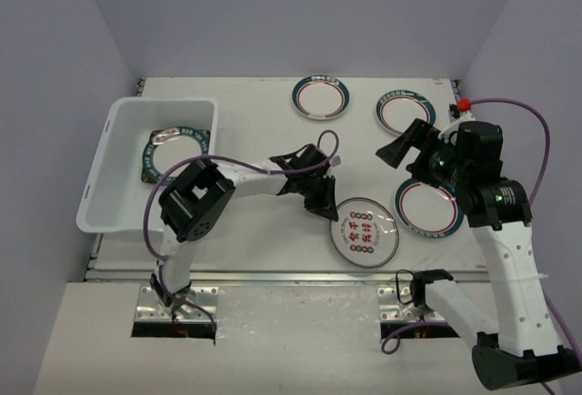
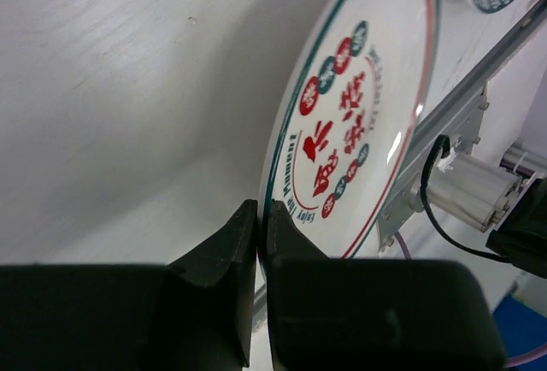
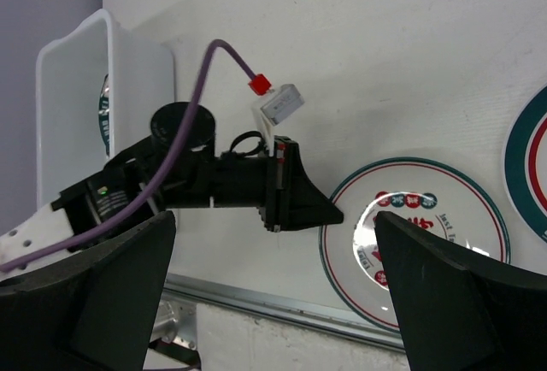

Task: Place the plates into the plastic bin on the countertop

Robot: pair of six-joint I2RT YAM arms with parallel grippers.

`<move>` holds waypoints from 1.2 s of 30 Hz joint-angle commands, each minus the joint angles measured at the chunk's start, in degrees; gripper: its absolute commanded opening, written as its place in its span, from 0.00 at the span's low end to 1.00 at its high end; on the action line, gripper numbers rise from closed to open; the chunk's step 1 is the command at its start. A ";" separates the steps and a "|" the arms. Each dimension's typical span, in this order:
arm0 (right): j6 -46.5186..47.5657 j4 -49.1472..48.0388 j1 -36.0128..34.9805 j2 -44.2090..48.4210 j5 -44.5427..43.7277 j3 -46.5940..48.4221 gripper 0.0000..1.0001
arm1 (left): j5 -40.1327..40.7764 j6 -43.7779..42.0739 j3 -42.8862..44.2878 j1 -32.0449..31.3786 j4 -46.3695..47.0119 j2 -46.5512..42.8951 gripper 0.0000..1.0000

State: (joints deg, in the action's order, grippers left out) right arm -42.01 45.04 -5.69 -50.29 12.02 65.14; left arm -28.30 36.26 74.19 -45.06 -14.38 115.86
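Left wrist view has the red-character plate (image 2: 359,123) pinched at its rim by the left gripper (image 2: 261,234), whose jaws are clamped on the thin lip. The plate is at the near edge of the countertop (image 2: 128,89), well right of the bin (image 1: 118,158). Stiff, glazed and probably breakable, it may slip or swing from an edge pinch, yet the rim looks like the only hold. The right gripper (image 1: 407,147) hangs spread apart, holding nothing.

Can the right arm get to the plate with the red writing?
Probably yes. The right gripper hangs open near the red-character plate, and the plate's right side is uncovered. But the left gripper is pinching its left rim, so the two might crowd each other.
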 commanded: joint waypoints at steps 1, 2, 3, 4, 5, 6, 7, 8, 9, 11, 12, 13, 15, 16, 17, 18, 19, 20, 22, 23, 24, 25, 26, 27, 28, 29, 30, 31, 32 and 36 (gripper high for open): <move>0.39 -3.16 0.16 -1.33 -0.24 0.98 0.99 | 9.82 -2.47 6.86 3.41 -8.11 -16.79 0.00; 0.98 -3.29 0.16 -1.87 -0.65 1.55 0.99 | 13.40 -2.00 8.45 5.17 -10.71 -21.36 0.00; 1.88 -3.31 0.16 -2.52 -1.42 2.35 0.99 | 18.35 -1.33 10.20 7.52 -13.78 -23.63 0.00; 2.38 -3.38 0.16 -3.50 -1.92 3.67 0.99 | 20.86 -0.48 10.98 11.51 -18.22 -25.29 0.00; 3.50 -3.44 0.16 -4.17 -2.71 4.63 0.99 | 24.73 0.64 11.83 15.56 -20.82 -28.99 0.00; 4.27 -3.44 0.16 -4.98 -3.35 5.68 0.99 | 27.25 1.47 12.38 20.24 -23.20 -31.59 0.00; 4.66 -3.38 0.16 -5.91 -3.73 6.79 0.99 | 28.33 1.97 12.50 25.63 -25.13 -33.07 0.00; 5.27 -3.38 0.16 -6.77 -3.62 7.65 0.99 | 30.22 2.52 12.13 30.78 -26.13 -35.33 0.00; 5.57 -3.32 0.16 -7.39 -3.39 8.14 0.99 | 31.00 2.99 11.78 35.14 -27.10 -36.91 0.00; 5.53 -3.43 0.24 -8.21 -2.61 8.68 0.99 | 32.46 5.10 9.36 45.94 -28.66 -39.92 0.00; 5.28 -3.67 0.24 -8.48 -2.34 8.55 0.99 | 32.06 6.04 7.72 50.61 -28.90 -40.66 0.00; 4.92 -4.14 0.24 -8.62 -2.03 8.22 0.99 | 31.35 6.66 5.42 55.12 -28.95 -41.09 0.00; 4.54 -4.98 0.24 -8.74 -1.11 7.44 0.99 | 31.44 7.32 1.66 62.08 -26.79 -42.78 0.00; 4.48 -5.48 0.24 -8.88 -0.51 6.97 0.99 | 31.04 7.56 -0.88 66.09 -25.02 -44.02 0.00; 4.55 -5.71 0.24 -8.97 0.02 6.82 0.99 | 30.44 7.66 -2.01 68.16 -24.14 -44.49 0.00; 4.94 -5.83 0.24 -9.08 0.34 6.72 0.99 | 29.27 7.52 -2.84 69.92 -23.28 -44.62 0.00; 5.68 -5.77 0.24 -9.25 0.57 6.61 0.99 | 27.28 7.24 -3.31 71.92 -22.70 -44.11 0.00; 6.24 -5.81 0.24 -9.30 0.51 6.45 0.99 | 26.30 6.86 -3.43 72.60 -22.42 -43.67 0.00; 6.81 -5.84 0.24 -9.30 0.40 6.12 0.99 | 25.54 6.54 -3.75 72.75 -22.31 -42.23 0.00; 6.94 -5.84 0.24 -9.24 0.37 5.89 0.99 | 25.31 6.65 -4.05 72.75 -21.95 -41.70 0.00; 6.94 -5.89 0.24 -9.31 0.69 5.52 0.99 | 23.99 6.93 -5.73 72.91 -20.59 -41.12 0.00; 6.90 -6.09 0.24 -9.38 1.02 5.14 0.99 | 22.75 7.19 -7.35 73.01 -18.67 -40.23 0.00; 6.84 -6.34 0.24 -9.43 1.33 4.81 0.99 | 21.92 7.47 -8.27 73.00 -16.94 -39.24 0.00; 6.79 -6.52 0.24 -9.57 1.83 4.54 0.99 | 20.75 7.88 -9.31 72.95 -15.66 -38.24 0.00; 6.77 -6.69 0.24 -9.73 2.18 4.35 0.99 | 19.80 8.29 -10.12 72.93 -14.80 -37.06 0.00; 6.77 -6.81 0.24 -9.92 2.32 4.28 0.99 | 19.16 8.65 -10.55 72.92 -14.51 -35.81 0.00; 6.77 -6.82 0.24 -10.01 2.49 4.20 0.99 | 18.53 8.66 -10.58 72.87 -14.25 -35.62 0.00; 6.77 -6.91 0.24 -10.10 2.60 4.19 0.99 | 18.39 8.74 -10.73 72.38 -14.02 -34.28 0.01; 6.77 -7.14 0.24 -10.33 3.05 4.10 0.99 | 18.75 8.69 -10.68 72.01 -14.01 -33.82 0.09; 6.51 -8.48 0.24 -11.55 6.08 3.44 0.99 | 19.16 8.52 -10.70 70.84 -14.38 -33.34 0.86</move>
State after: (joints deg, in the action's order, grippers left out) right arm -36.14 40.86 -5.69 -60.78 14.57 69.28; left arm -7.26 44.01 62.72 27.22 -33.83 83.74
